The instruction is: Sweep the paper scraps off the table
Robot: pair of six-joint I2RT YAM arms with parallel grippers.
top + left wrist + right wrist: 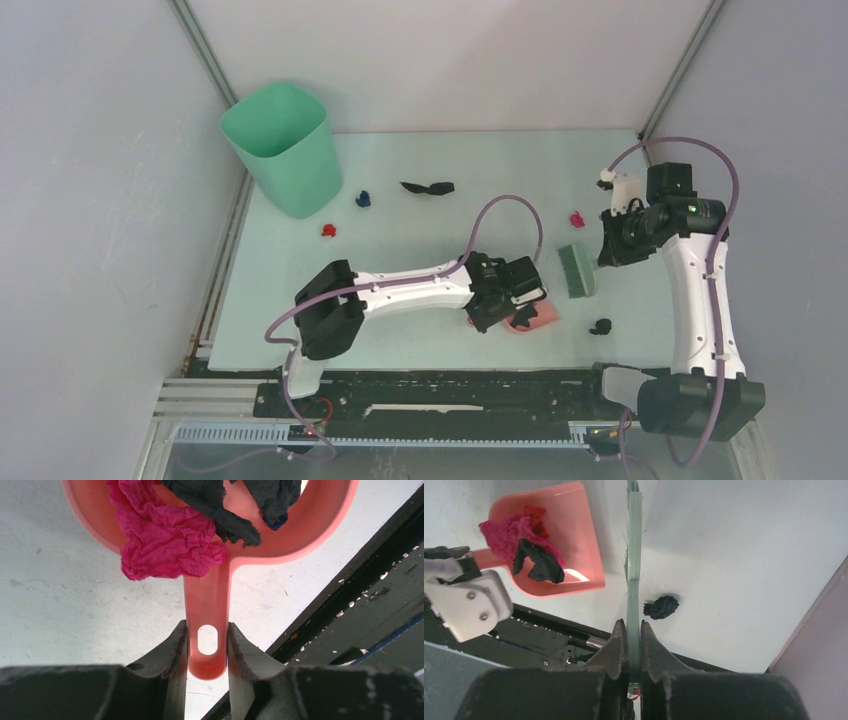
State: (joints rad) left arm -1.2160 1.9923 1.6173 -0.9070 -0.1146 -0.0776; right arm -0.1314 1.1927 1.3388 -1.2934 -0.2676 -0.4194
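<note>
Sweeping the black scrap (661, 606) into the pan (574, 540) looks like the step in hand. It lies on the bench (400, 240) just right of the brush (634, 540), near the front edge. The right fingers (616, 645) are clenched on the brush handle. The left fingers (177, 650) grip the pan's handle, its mouth facing the brush, with pink, red and black bits inside. To do it well, lift the brush over to the scrap's far side, set the bristles down, and draw slowly toward the pan. Keep the pan's lip pressed flat so nothing slips under, and angle away from the edge. A magenta scrap (575, 218) lies further back; red (328, 230), blue (363, 198) and long black (427, 187) ones wait near the bin (285, 150)
</note>
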